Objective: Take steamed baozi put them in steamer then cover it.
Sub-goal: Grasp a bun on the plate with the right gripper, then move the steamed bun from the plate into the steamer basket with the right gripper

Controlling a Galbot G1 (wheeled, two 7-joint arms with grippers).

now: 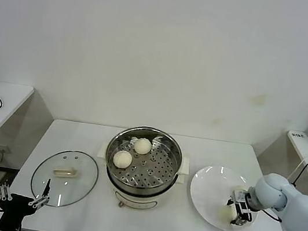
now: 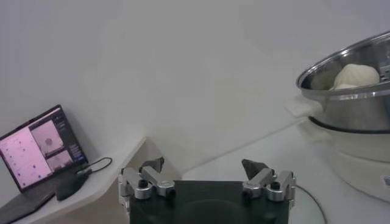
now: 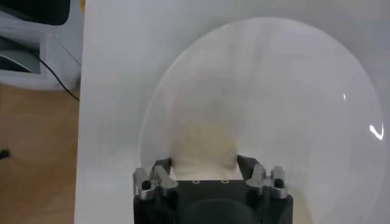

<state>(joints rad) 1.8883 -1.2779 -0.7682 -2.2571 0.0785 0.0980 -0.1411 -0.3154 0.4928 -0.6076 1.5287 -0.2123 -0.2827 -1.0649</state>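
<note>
My right claw (image 3: 204,167) is down on the plate (image 1: 207,185), right of the steamer (image 1: 143,166), with its fingers set on either side of a bun (image 3: 203,149) and closing on its flanks. I judge this a grip about to be made: the bun sits between the jaws while it rests on the plate, so I have no pinch on it and no lift yet. I approach from above because the plate is shallow and the dough is soft; a side grip across the widest part spares the top from dents.

Two buns (image 1: 122,159) lie on the perforated tray inside the steamer, toward its left and rear, leaving the tray's right half free for the next drop. Another bun lies on the plate, partly hidden by my right claw.

The lid (image 1: 66,170) lies flat on the table left of the steamer, handle up, ready for a top grasp once loading ends. My left claw (image 1: 22,197) waits just in front of the lid, near the table edge, fingers spread wide and holding nothing, so it stays out of my right arm's path
</note>
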